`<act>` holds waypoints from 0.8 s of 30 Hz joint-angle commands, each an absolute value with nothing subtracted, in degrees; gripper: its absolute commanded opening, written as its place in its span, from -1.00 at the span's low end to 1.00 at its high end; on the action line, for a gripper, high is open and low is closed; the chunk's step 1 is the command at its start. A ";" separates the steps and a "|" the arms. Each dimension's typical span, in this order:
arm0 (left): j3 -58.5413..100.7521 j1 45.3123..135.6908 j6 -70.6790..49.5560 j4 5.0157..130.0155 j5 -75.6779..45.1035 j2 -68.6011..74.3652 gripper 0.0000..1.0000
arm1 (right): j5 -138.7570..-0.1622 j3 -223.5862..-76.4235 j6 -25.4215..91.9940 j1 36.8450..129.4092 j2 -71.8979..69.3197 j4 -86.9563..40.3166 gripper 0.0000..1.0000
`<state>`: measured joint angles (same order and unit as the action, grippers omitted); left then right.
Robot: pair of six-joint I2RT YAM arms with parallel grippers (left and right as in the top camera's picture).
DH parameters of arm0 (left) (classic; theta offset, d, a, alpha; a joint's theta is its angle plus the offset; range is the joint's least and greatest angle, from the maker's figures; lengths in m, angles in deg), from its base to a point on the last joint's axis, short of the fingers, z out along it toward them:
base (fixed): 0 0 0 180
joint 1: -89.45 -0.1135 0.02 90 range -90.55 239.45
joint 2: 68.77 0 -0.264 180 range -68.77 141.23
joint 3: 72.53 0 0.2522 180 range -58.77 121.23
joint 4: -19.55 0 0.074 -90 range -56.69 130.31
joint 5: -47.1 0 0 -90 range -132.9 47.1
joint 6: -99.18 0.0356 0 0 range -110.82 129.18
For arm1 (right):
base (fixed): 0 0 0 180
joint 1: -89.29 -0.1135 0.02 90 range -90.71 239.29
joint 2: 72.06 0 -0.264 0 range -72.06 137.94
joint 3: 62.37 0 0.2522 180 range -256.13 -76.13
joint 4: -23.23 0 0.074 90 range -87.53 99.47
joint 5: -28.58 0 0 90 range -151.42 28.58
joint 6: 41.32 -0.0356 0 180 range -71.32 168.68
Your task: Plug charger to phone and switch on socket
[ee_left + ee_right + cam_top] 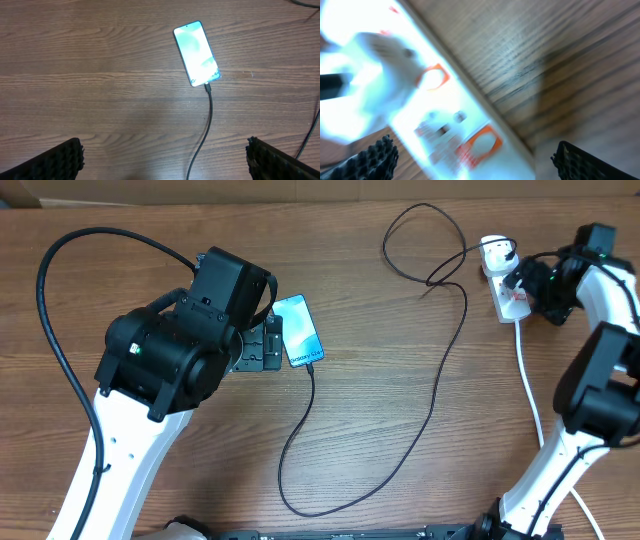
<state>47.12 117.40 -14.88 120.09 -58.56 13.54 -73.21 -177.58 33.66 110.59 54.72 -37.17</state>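
Observation:
The phone (299,330) lies on the table with its light screen up; it also shows in the left wrist view (196,52). The thin black charger cable (440,380) is plugged into the phone's lower end (208,88) and loops across the table to the white socket strip (504,290), where its plug (496,252) sits. My left gripper (165,162) is open and empty, just left of the phone. My right gripper (472,160) is open, hovering right over the socket strip (445,125) with its red-orange switches (482,145).
The strip's thick white cord (530,390) runs down the right side toward the right arm's base. The black cable's long loop (330,500) lies on the middle and front of the wooden table.

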 commanded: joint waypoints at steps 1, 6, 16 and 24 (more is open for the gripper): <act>47.12 117.62 -15.69 120.07 -58.52 13.43 0.99 | -74.17 -178.32 31.19 112.30 39.99 -38.98 1.00; 47.12 117.62 -15.69 120.53 -58.32 13.43 0.99 | -74.59 -178.32 28.08 112.54 23.88 -47.59 1.00; 47.12 117.62 -15.71 121.73 -57.95 13.45 0.99 | -73.06 -176.20 29.88 105.48 -1.41 -66.35 1.00; 47.12 117.62 -15.71 120.92 -57.89 13.45 0.99 | -71.53 -171.54 29.85 103.38 -15.40 -72.25 1.00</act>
